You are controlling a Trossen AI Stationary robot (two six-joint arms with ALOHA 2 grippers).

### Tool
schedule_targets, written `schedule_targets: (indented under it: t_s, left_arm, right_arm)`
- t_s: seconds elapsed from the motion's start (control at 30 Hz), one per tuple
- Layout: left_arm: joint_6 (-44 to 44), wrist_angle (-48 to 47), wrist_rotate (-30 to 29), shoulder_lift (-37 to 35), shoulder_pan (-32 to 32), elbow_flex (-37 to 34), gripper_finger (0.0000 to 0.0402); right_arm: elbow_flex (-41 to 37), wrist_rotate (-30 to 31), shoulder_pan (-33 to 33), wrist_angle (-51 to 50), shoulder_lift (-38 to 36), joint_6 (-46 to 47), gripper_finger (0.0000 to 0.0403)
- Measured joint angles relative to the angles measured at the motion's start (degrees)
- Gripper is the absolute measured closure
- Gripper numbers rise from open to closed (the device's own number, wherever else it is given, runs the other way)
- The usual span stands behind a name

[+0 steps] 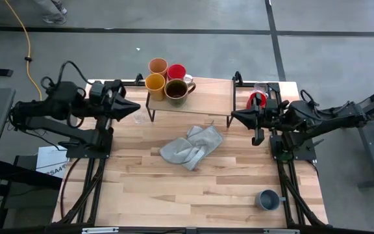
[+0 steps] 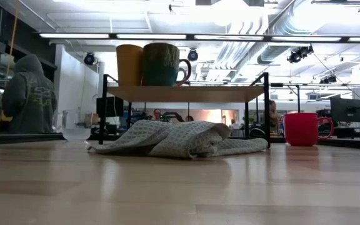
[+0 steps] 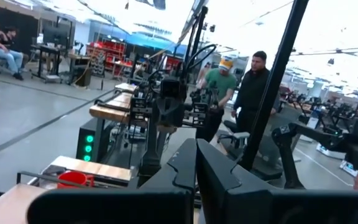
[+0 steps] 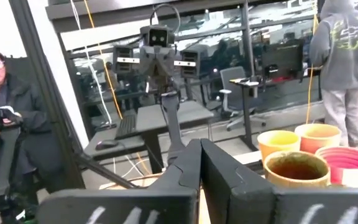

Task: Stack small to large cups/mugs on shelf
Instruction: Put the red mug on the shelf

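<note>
The shelf (image 1: 203, 97) stands at the table's far middle. On its left end cluster a peach-orange tumbler (image 1: 158, 65), a red mug (image 1: 176, 71), a yellow mug (image 1: 154, 82) and a brown mug (image 1: 176, 90). A second red mug (image 1: 256, 101) stands on the table right of the shelf. A clear glass cup (image 1: 138, 118) sits left of the shelf. A grey-blue mug (image 1: 268, 199) is near the right front corner. My left gripper (image 1: 135, 107) is shut and raised, left of the shelf. My right gripper (image 1: 234, 116) is shut and raised at the shelf's right end. Both hold nothing.
A crumpled grey cloth (image 1: 192, 146) lies on the table in front of the shelf. The shelf's black legs (image 2: 102, 109) rise at its ends. People stand in the room beyond the table, among them one in a grey hooded top (image 2: 25, 94).
</note>
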Motion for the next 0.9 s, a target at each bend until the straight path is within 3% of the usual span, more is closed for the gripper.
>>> schedule_targets:
  t_s: [0.33,0.77,0.9]
  left_arm:
    - [0.09,6.15,-2.03,-4.15,-0.02,-7.68,0.0401]
    - [0.07,5.05,-4.02,-4.36,0.02,-7.88,0.0377]
    - [0.04,4.67,-4.52,-4.38,0.02,-7.89,0.0376]
  right_arm:
    - [0.00,0.01,0.00,0.82,0.00,0.00,0.0402]
    - [0.00,0.31,0.00,0.63,0.00,0.41,0.0402]
    - [0.04,8.94,-0.22,0.44,0.00,6.19,0.0402]
